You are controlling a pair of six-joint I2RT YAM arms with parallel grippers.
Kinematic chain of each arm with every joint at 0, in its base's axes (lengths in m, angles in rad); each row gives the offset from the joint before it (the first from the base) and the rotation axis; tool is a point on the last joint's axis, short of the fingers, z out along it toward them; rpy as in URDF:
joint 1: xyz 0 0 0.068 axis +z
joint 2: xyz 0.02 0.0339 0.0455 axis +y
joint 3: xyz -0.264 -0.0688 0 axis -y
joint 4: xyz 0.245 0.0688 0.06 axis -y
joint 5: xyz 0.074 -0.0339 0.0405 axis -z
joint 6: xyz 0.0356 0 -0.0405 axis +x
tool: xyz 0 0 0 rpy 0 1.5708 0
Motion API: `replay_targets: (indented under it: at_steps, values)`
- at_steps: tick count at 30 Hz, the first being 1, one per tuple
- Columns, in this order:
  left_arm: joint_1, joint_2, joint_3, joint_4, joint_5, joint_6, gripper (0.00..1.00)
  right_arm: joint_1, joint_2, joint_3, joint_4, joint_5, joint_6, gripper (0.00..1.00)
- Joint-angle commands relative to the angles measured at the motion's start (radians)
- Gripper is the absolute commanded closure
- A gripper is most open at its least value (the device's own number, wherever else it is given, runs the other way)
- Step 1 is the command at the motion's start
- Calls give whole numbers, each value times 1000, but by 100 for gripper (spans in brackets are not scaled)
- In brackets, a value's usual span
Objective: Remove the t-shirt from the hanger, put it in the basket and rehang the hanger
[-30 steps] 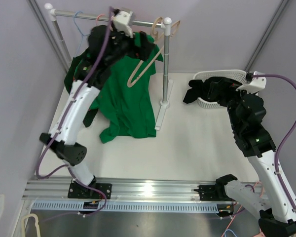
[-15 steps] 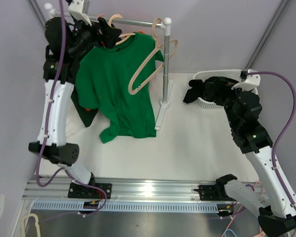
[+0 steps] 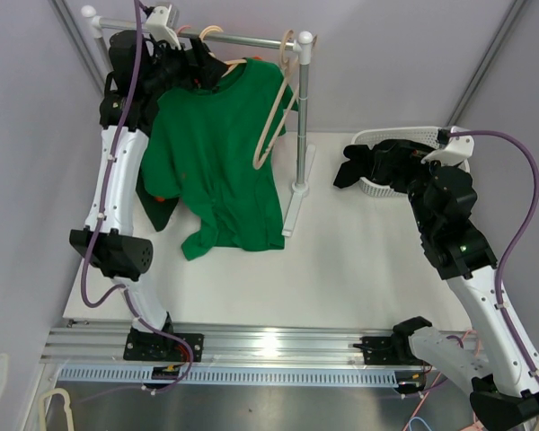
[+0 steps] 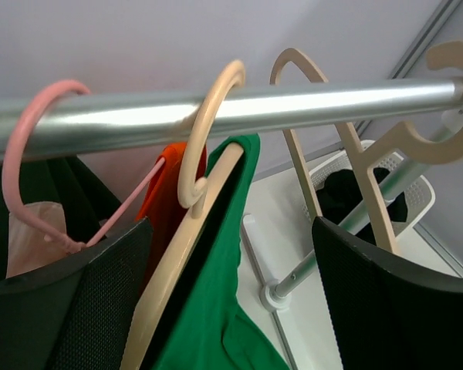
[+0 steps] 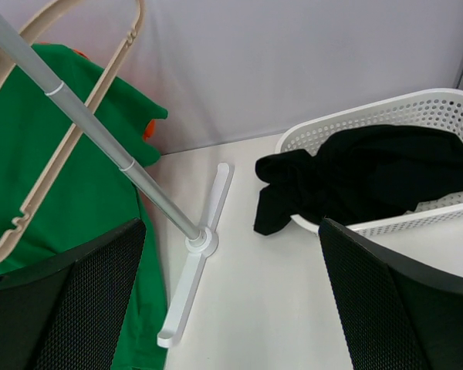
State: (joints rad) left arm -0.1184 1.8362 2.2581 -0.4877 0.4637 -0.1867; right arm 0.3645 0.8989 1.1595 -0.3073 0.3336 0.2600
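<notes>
Spanning the whole scene, the flat white tabletop [image 3: 359, 260] carries everything else. On its far left side stands the silver metal clothes rail [image 3: 251, 40], a horizontal bar with an upright post at its right end planted in a white foot.

The bright green cotton t-shirt [image 3: 220, 153] is the task's thing. It hangs from the bar on a pale beige wooden hanger [image 4: 208, 131], whose hook is over the bar and whose shoulder sits inside the collar (the shirt is on the hanger, not off it).

The left pincer [image 3: 205, 67] is raised to the bar at that hanger. In the left wrist view its black fingers [image 4: 85, 301] are spread wide, one on each side of the hanger and collar, and neither touches them.

The right pincer [image 5: 231, 227] is held high on the right side, near the basket and well apart from the rail. Its fingers are spread wide too, with nothing between them.

The white perforated plastic basket [image 3: 404, 133] sits at the far right of the tabletop. A crumpled black garment [image 5: 355, 177] spills over its near rim.

An empty beige wooden hanger [image 3: 274, 121] dangles tilted from the bar, just beside the post. A thin pink hanger [image 4: 31, 146] hooks the bar to the left of the t-shirt's hanger. A strip of orange cloth [image 4: 166, 200] shows between the two.
</notes>
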Motion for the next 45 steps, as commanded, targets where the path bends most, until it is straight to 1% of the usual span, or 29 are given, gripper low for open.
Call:
replay_targets:
  at_steps: [1,6,7,8,14,15,17,20,21,22,23,31,33,35,36,37,38,39,40,41,43,44,45]
  values:
    - [8,34,81,28,41,-40,12,4,-18,19,-4,19,-21,0]
    - [8,80,98,34,59,-63,24,2,-29,11,-4,24,-24,1]
    - [8,84,100,34,49,-72,31,4,-31,9,-7,24,-24,1]
    - [8,87,106,35,43,-82,33,2,-32,9,-7,25,-24,0]
    - [8,127,138,67,44,-114,38,2,-51,-9,-7,22,-22,0]
    - [8,130,141,77,44,-120,46,1,-52,-9,-9,22,-21,0]
    - [8,136,143,93,59,-138,54,1,-57,-12,-10,21,-22,0]
    - [5,144,162,103,73,-161,78,2,-64,-15,-10,22,-22,0]
    - [5,146,170,98,79,-166,90,2,-64,-15,-9,22,-21,0]
    - [3,144,182,94,84,-171,97,1,-66,-17,-9,19,-21,1]
    - [2,140,199,84,76,-171,99,1,-64,-17,-9,16,-19,0]
    - [-10,34,205,72,4,-160,99,1,-66,-29,-9,-7,-5,1]
    - [-15,12,198,48,-45,-161,99,1,-66,-34,-6,-18,-4,1]
    - [-24,-21,195,11,-104,-163,99,2,-60,-31,7,-98,-18,0]
    - [-36,-35,172,-21,-170,-163,99,10,-55,-29,22,-166,-49,1]
    - [-44,-70,158,-37,-209,-163,99,16,-39,-17,28,-286,-56,1]
    - [-55,-89,141,-46,-252,-161,99,25,-28,-14,34,-338,-61,1]
    - [-75,-109,77,-55,-290,-160,99,37,-17,-8,49,-391,-76,1]
    - [-85,-130,54,-57,-360,-161,99,72,-6,-3,56,-425,-82,0]
    - [-96,-171,10,-60,-399,-171,99,94,17,6,62,-470,-90,0]
    - [-119,-210,-53,-66,-451,-186,99,141,38,12,76,-507,-123,1]
    - [-128,-241,-83,-75,-485,-207,99,195,61,20,77,-560,-136,0]
    - [-133,-253,-97,-83,-499,-220,99,218,75,26,80,-589,-145,1]
